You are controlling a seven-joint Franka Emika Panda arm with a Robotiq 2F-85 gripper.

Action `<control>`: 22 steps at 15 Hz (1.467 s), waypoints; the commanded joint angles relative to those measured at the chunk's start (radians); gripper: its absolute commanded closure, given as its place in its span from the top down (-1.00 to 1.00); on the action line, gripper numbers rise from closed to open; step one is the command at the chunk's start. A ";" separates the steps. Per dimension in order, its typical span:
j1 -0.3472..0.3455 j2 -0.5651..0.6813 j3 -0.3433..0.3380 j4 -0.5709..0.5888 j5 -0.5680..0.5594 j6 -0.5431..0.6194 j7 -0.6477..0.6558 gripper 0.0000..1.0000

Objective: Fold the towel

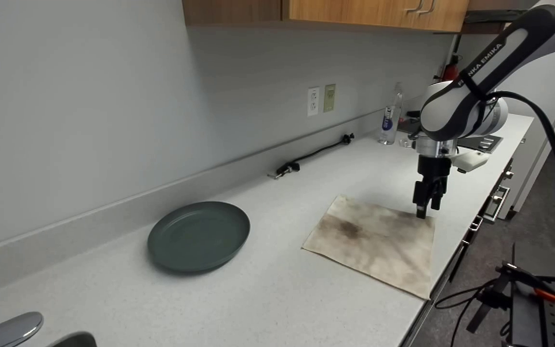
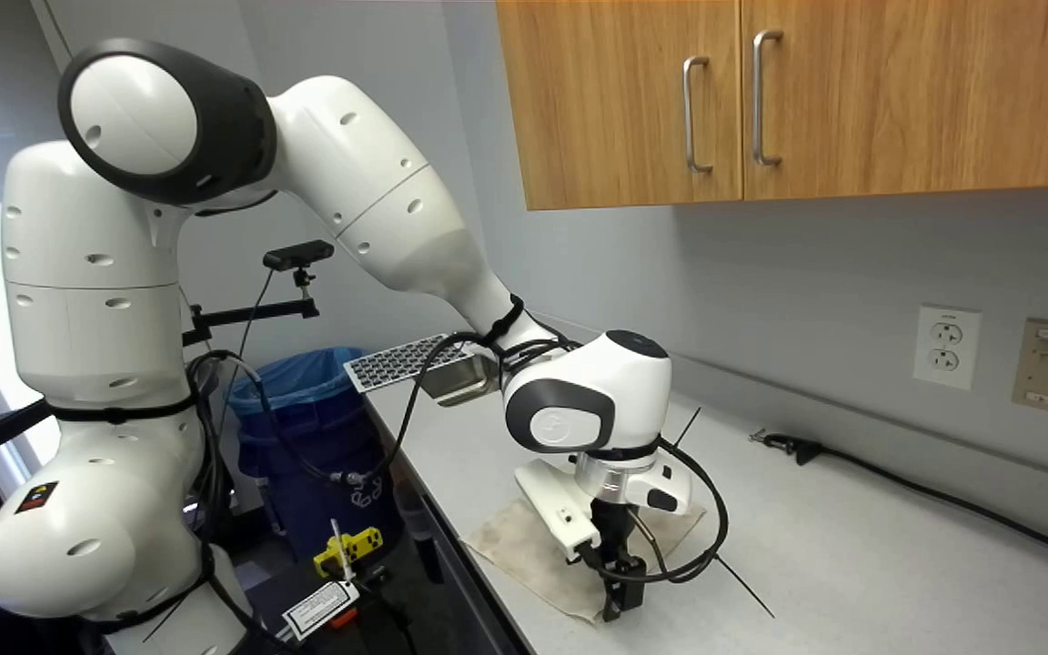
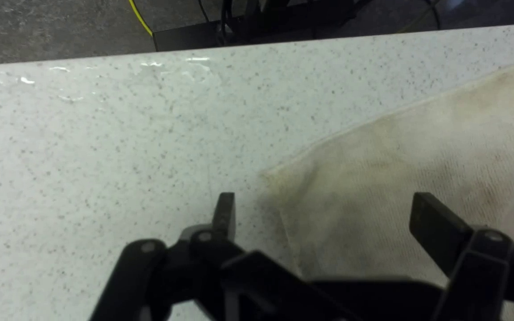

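Beige towel (image 1: 378,243) flat on ctr (image 1: 263,299), tool (image 3: 324,209) nr corner

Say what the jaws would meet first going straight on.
Probably the towel under one side of the open jaws and the counter under the other; the gap, if any, is unclear.

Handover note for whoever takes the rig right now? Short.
Gripper: open, nothing held; in the wrist view it straddles the edge of the towel near one corner. Contact: can't tell.
Towel: lies spread on the counter, apart from the dark green plate.
Done: gripper is by that corner; no fold visible.
Left: the whole fold. Likely next, close on that edge, perhaps lowering first.
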 commanded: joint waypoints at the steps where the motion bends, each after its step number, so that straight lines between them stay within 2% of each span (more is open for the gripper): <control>1: -0.007 -0.001 0.007 -0.001 0.003 0.002 -0.002 1.00; 2: -0.007 -0.001 0.008 -0.003 0.013 0.010 0.008 1.00; 3: -0.014 0.042 0.023 -0.013 0.040 0.070 -0.028 1.00; 5: -0.013 0.048 0.027 -0.023 0.047 0.077 -0.014 1.00; 6: -0.007 0.021 0.014 -0.015 0.010 0.039 0.005 1.00; 14: -0.009 0.048 0.022 -0.021 0.015 0.060 0.006 1.00; 15: -0.010 0.048 0.023 -0.022 0.016 0.064 0.002 0.50; 16: -0.011 0.048 0.025 -0.020 0.014 0.057 -0.006 0.47; 17: -0.001 -0.007 0.020 -0.038 0.000 -0.009 0.018 0.35; 22: 0.003 -0.037 0.014 -0.030 0.003 -0.104 0.016 -0.47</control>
